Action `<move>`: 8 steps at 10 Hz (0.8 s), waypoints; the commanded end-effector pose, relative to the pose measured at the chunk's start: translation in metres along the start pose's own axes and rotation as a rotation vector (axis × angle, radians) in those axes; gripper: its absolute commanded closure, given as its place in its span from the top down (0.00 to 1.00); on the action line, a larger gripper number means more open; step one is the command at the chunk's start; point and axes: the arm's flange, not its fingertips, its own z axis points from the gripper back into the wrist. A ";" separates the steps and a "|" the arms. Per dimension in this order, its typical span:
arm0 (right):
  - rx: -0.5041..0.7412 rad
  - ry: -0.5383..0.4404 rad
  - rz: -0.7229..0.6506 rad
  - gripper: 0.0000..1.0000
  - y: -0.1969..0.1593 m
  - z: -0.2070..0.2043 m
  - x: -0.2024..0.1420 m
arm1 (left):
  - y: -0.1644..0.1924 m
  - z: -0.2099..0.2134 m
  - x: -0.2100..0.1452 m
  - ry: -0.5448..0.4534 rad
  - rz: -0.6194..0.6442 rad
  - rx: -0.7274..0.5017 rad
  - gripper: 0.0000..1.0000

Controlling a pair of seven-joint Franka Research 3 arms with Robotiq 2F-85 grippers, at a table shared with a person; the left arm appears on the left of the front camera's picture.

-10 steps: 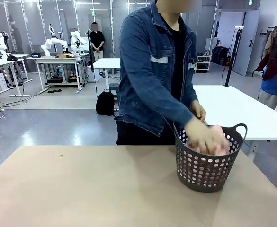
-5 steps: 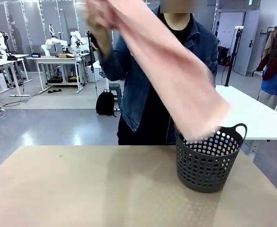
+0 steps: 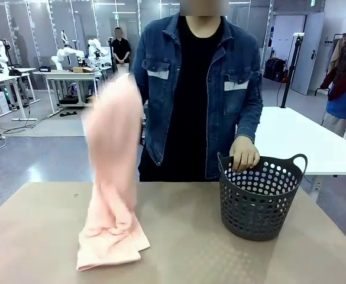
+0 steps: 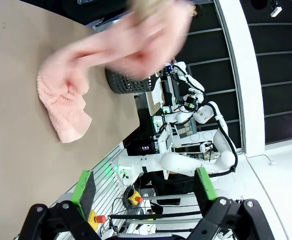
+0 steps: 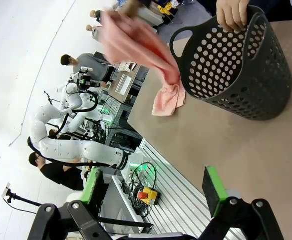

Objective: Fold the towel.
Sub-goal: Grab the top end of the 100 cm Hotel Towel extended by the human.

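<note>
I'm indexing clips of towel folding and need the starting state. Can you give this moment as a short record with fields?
towel: salmon-pink, top end held up by the person, lower end bunched on the table
basket: dark, perforated, upright on the table, to the robot's right of the towel
person's hand: resting on the basket's rim
left end effector: open, holding nothing
right end effector: open, holding nothing
fold: not yet begun
</note>
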 end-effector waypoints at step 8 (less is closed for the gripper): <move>0.008 -0.006 0.023 1.00 0.000 0.002 0.001 | 0.001 0.001 -0.002 0.009 -0.014 -0.012 1.00</move>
